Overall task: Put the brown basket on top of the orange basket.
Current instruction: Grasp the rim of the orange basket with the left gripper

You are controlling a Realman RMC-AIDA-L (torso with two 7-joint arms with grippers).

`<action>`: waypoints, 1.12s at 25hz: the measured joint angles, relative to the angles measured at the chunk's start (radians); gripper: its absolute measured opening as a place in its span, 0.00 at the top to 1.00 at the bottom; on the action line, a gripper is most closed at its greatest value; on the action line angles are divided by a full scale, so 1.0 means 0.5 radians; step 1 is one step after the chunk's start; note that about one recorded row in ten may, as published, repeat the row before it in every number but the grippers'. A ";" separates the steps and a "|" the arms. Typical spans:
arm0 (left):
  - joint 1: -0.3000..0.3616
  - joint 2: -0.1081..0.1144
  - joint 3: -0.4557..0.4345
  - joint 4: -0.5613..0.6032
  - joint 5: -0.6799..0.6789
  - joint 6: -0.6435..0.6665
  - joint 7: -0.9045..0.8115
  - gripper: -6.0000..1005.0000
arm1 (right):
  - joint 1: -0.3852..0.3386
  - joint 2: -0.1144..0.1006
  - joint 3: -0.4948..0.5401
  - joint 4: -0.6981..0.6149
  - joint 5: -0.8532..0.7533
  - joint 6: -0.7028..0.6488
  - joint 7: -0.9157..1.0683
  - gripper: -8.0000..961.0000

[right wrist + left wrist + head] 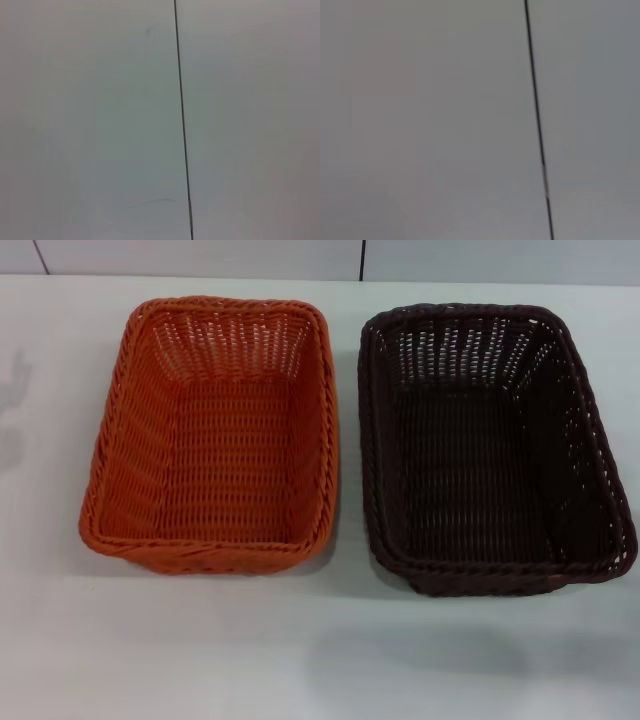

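Note:
The orange basket (215, 435) stands on the white table on the left of the head view, upright and empty. The brown basket (490, 445) stands beside it on the right, upright and empty, a narrow gap between the two. Its right rim reaches the edge of the picture. Neither gripper nor arm shows in the head view. The two wrist views show only a plain pale surface with a thin dark seam (537, 120) (182, 120); no basket and no fingers show in them.
The white table (320, 660) runs under both baskets, with bare surface in front of them. Its far edge meets a pale wall with dark seams (361, 260) behind the baskets.

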 joint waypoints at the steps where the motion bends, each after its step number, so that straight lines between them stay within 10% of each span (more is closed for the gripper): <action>1: 0.000 0.036 0.039 0.132 -0.001 -0.203 -0.016 0.22 | 0.001 -0.001 0.000 -0.002 0.000 0.000 0.000 0.20; 6: -0.063 0.163 0.154 0.726 -0.332 -1.199 0.264 0.22 | 0.015 -0.002 0.000 -0.005 0.003 0.001 -0.001 0.20; 9: -0.141 0.068 -0.032 0.934 -0.644 -1.709 0.722 0.22 | 0.026 -0.002 0.000 -0.005 0.004 0.001 -0.001 0.20; 12: -0.200 -0.150 -0.316 1.107 -0.771 -2.084 1.057 0.22 | 0.033 -0.003 0.000 -0.006 0.005 -0.002 -0.002 0.20; 28: -0.389 -0.164 -0.242 0.786 -0.845 -2.455 0.946 0.22 | 0.038 -0.004 -0.003 0.002 0.002 -0.026 -0.002 0.20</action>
